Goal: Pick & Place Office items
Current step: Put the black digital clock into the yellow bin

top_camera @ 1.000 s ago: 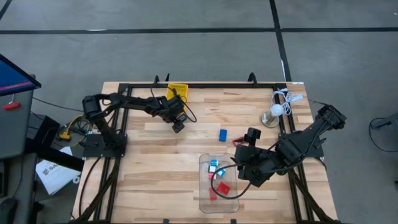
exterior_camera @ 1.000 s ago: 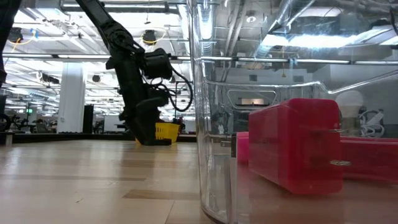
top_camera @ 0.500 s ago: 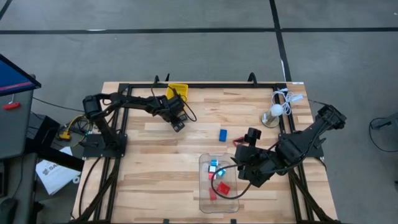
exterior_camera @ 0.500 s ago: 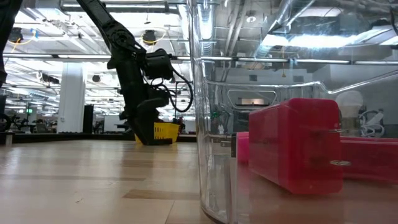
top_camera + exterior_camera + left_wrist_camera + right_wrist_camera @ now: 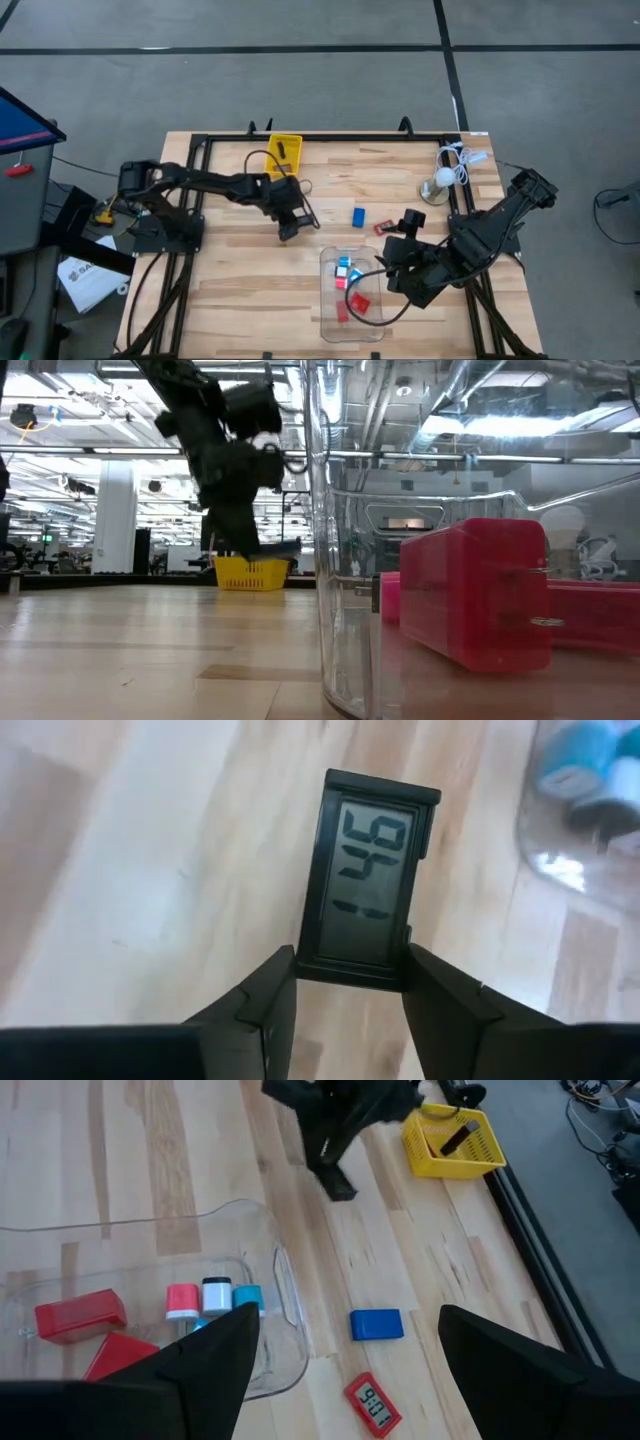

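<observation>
Wooden planks, pale and stripy, make up the worktop (image 5: 250, 280), which sits in a black metal frame on a grey floor. Behind it, in the low view, is a big bright hall with white posts and pipes on the ceiling.

A see-through plastic bin (image 5: 352, 296) with round corners stands near the front of the worktop. Inside it lie red blocks (image 5: 80, 1315) and small white-and-blue bits (image 5: 217, 1295). A yellow tray (image 5: 284, 153) with holes in its walls sits at the back edge, with a dark piece in it. A white round lamp (image 5: 443, 180) with a curly cable stands at the back right corner.

The left claw (image 5: 287, 233) is above the middle of the worktop, between the yellow tray and the bin. It grips a small black clock (image 5: 369, 880), flat and shaped like a box, with a grey number screen. Its two fingers (image 5: 268, 1002) squeeze the bottom end of the clock.

On the bare wood just beside the bin lie a blue block (image 5: 376, 1324) and a little red clock (image 5: 369, 1403).

The right claw (image 5: 385, 266) is over the right side of the bin. Its fingers are spread wide and hold nothing.
</observation>
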`<state>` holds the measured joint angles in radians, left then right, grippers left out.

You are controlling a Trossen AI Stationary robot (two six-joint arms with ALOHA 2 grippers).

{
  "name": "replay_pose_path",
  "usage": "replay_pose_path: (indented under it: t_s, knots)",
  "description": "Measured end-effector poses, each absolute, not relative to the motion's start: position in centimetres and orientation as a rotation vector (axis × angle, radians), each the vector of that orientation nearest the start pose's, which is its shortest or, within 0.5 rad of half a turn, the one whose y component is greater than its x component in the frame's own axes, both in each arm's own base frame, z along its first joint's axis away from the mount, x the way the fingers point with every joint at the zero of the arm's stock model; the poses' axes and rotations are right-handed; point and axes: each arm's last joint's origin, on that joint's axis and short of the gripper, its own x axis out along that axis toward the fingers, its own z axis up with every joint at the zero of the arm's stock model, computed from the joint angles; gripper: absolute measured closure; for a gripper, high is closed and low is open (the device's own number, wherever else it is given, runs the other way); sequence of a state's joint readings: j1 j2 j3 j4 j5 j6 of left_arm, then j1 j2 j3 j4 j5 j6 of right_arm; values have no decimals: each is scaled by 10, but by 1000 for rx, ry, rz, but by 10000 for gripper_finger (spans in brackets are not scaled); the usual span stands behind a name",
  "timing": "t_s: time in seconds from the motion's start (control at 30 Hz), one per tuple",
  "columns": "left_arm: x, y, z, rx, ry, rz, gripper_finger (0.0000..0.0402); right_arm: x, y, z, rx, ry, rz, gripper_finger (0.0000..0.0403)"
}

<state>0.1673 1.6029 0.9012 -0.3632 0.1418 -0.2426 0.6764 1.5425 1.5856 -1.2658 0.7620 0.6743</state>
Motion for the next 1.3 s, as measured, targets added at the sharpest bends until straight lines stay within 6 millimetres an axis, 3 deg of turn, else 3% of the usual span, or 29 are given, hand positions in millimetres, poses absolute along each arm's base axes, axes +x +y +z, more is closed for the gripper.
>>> replay_pose_path:
  t_s: [0.2, 0.33, 0.5, 0.67, 0.87, 1.1, 1.3]
  knots:
    - [286, 56, 203, -328, 918, 281, 261, 234, 164, 355, -174, 816, -365, 101]
    - [272, 80, 225, -332, 816, 387, 261, 234, 164, 355, -175, 817, -366, 101]
    - [249, 120, 236, -369, 766, 535, 261, 235, 162, 354, -179, 823, -372, 101]
    - [235, 155, 230, -405, 767, 652, 261, 235, 160, 354, -186, 828, -378, 101]
    - [227, 182, 212, -454, 797, 738, 261, 238, 155, 354, -190, 835, -393, 101]
    - [235, 197, 185, -472, 842, 753, 261, 241, 151, 354, -196, 841, -404, 101]
    - [242, 202, 175, -478, 822, 733, 261, 241, 150, 354, -197, 842, -407, 101]
